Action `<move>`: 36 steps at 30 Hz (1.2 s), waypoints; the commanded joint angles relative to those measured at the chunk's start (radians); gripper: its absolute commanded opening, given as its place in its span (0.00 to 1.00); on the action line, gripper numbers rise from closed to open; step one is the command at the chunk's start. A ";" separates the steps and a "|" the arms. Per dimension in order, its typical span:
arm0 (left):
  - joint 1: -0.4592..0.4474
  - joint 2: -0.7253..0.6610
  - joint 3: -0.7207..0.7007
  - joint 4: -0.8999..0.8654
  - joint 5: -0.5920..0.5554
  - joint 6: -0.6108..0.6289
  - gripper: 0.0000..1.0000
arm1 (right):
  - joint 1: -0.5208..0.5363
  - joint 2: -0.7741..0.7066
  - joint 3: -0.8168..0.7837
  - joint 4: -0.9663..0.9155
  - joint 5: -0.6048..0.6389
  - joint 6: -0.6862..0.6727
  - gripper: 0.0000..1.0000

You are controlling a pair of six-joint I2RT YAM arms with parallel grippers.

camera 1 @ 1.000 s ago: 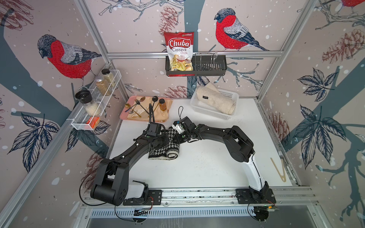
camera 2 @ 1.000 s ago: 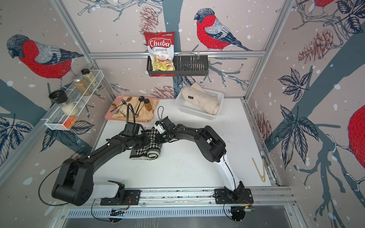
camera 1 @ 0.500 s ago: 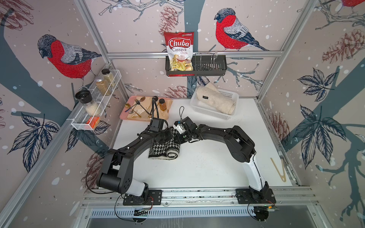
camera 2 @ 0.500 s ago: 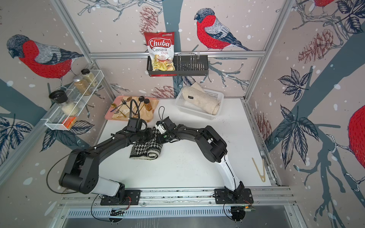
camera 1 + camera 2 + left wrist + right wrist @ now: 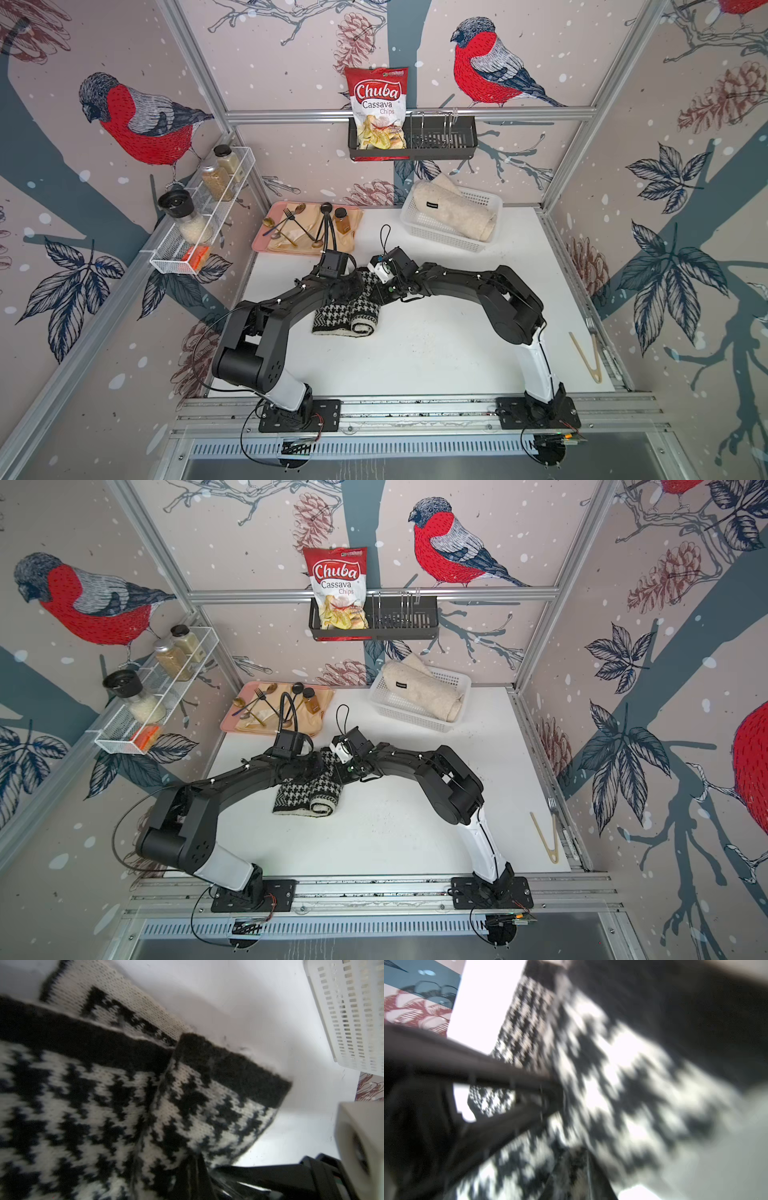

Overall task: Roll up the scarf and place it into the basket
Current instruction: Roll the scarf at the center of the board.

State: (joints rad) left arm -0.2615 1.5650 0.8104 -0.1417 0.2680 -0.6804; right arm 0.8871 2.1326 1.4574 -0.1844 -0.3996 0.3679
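In both top views the scarf [image 5: 347, 318] [image 5: 307, 798] is seen partly rolled at the middle of the table [image 5: 436, 357], well apart from the basket [image 5: 415, 226] at the far right corner. Its far end is pinched by the fully closed left gripper [image 5: 347, 286] and lies between the part-open right gripper [image 5: 557, 1093] fingers. A beige roll [image 5: 453, 212] is held in the basket.

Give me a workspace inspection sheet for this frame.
Surface: white table, lightly speckled.
Job's things: houndstooth scarf partly rolled mid-table; basket at the back, already holding a beige roll.
Clutter: pink tray of cutlery, wooden tongs, chips bag in black caddy, wire rack of jars.
Tools: left tool shut on the scarf, right tool part open around it.
Cables: left wrist cable arcs above the tray.
Surroundings: bird-print walls, aluminium frame.
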 commanded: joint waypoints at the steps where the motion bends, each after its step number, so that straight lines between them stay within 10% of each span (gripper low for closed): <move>1: 0.026 0.002 -0.007 -0.041 -0.099 0.000 0.00 | -0.008 -0.052 -0.052 -0.063 0.066 0.015 0.21; 16: 0.088 -0.085 -0.093 -0.038 -0.075 -0.021 0.00 | -0.030 0.000 -0.088 0.073 -0.003 0.079 0.26; 26: 0.111 -0.178 -0.082 -0.095 -0.093 0.003 0.00 | -0.085 -0.011 -0.163 0.222 -0.138 0.197 0.72; 36: 0.114 -0.116 -0.103 -0.065 -0.078 0.004 0.00 | -0.031 0.085 -0.134 0.321 -0.304 0.251 0.72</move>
State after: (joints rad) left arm -0.1513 1.4414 0.7151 -0.1875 0.1928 -0.6872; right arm 0.8421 2.1830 1.3243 0.1875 -0.6640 0.5755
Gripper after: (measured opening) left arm 0.049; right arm 0.726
